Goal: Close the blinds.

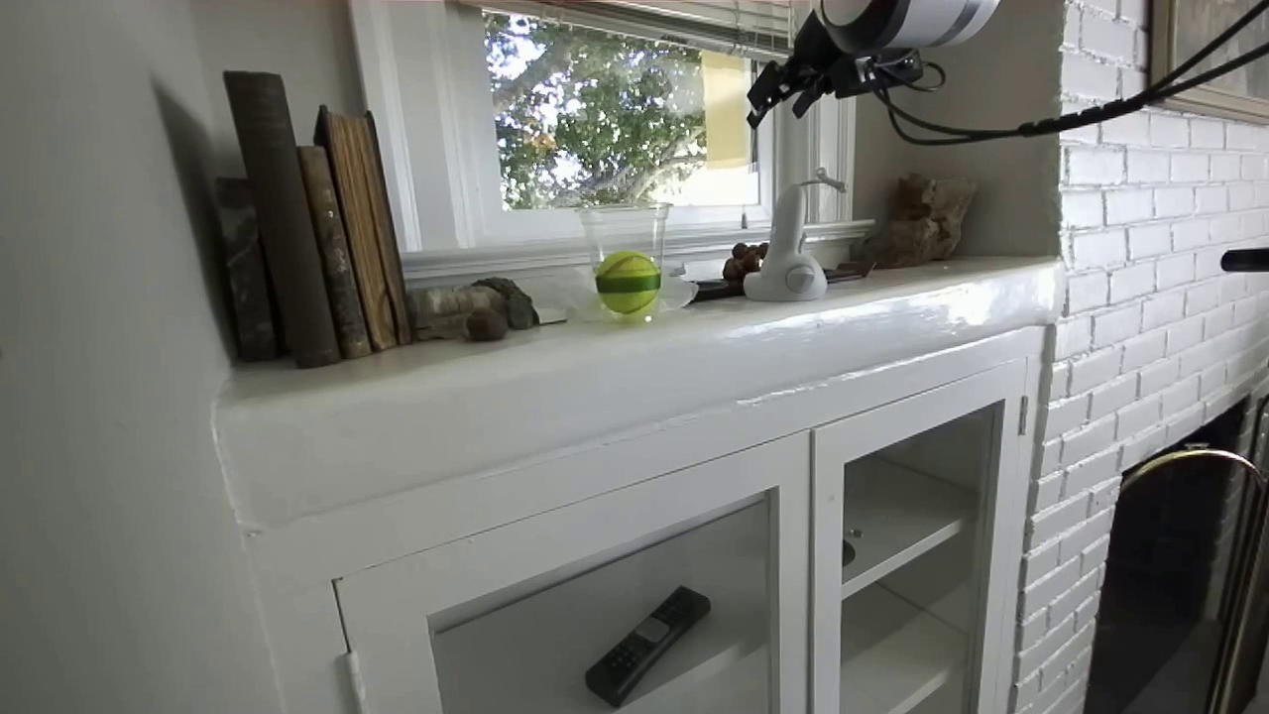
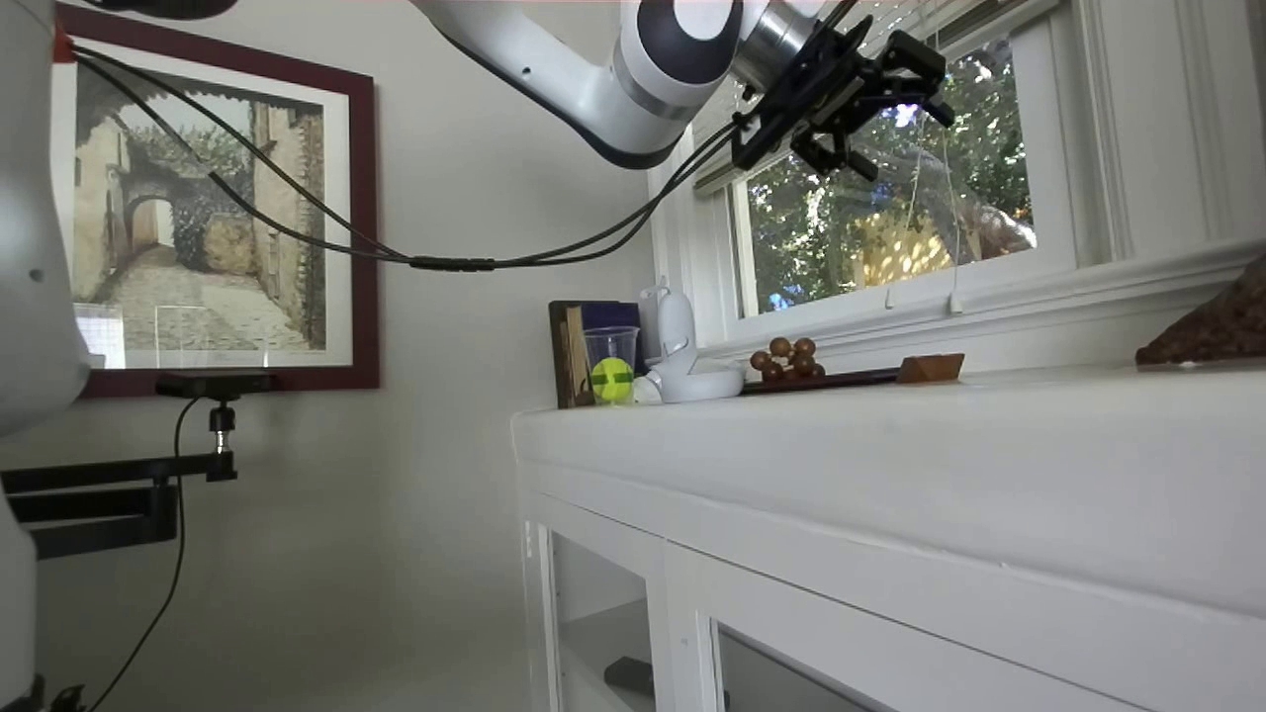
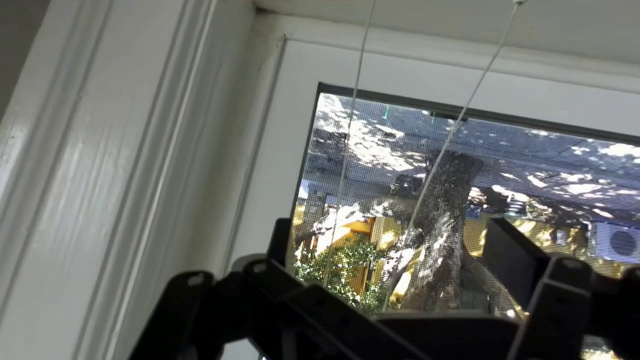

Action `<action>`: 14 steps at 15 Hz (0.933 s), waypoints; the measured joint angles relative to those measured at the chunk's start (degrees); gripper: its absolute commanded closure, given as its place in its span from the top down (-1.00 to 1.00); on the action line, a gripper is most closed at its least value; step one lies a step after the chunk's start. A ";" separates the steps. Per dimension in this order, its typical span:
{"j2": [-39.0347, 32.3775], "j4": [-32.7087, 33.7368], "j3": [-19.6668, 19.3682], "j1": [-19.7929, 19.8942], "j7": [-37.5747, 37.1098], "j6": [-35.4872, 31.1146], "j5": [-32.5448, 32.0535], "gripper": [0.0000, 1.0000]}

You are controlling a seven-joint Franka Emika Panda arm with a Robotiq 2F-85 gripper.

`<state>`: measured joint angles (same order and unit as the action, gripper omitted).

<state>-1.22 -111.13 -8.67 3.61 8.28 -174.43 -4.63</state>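
The white slatted blinds point(image 1: 739, 18) are gathered at the top of the window in an exterior view, with the glass below uncovered. They also show behind the arm in an exterior view point(image 2: 717, 124). Two thin white cords point(image 2: 955, 222) hang from them to near the sill. My gripper point(image 2: 907, 143) is open in front of the upper window, below the blinds; it also shows in an exterior view point(image 1: 776, 111). In the wrist view, which stands upside down, both cords point(image 3: 345, 170) run between the spread fingers point(image 3: 390, 240). I cannot tell how far beyond the fingertips they hang. The blinds are out of the wrist view.
The white ledge point(image 1: 555, 367) below the window bears old books point(image 1: 288, 228), a clear cup point(image 1: 625, 223) with a tennis ball, a white device point(image 1: 788, 263), brown wooden balls point(image 2: 786, 361) and a rock point(image 1: 917, 218). The window frame point(image 3: 125, 165) is beside the gripper. Black cables point(image 2: 554, 259) hang from the arm.
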 measured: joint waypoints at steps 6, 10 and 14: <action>-3.12 3.65 0.09 0.14 -0.10 -0.69 0.00 -0.27; -4.44 5.28 0.23 0.22 -0.10 -0.93 0.00 -0.29; -5.15 6.21 0.43 0.31 -0.10 -0.96 0.00 -1.00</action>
<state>-6.37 -104.92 -8.24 3.92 8.19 -175.38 -4.64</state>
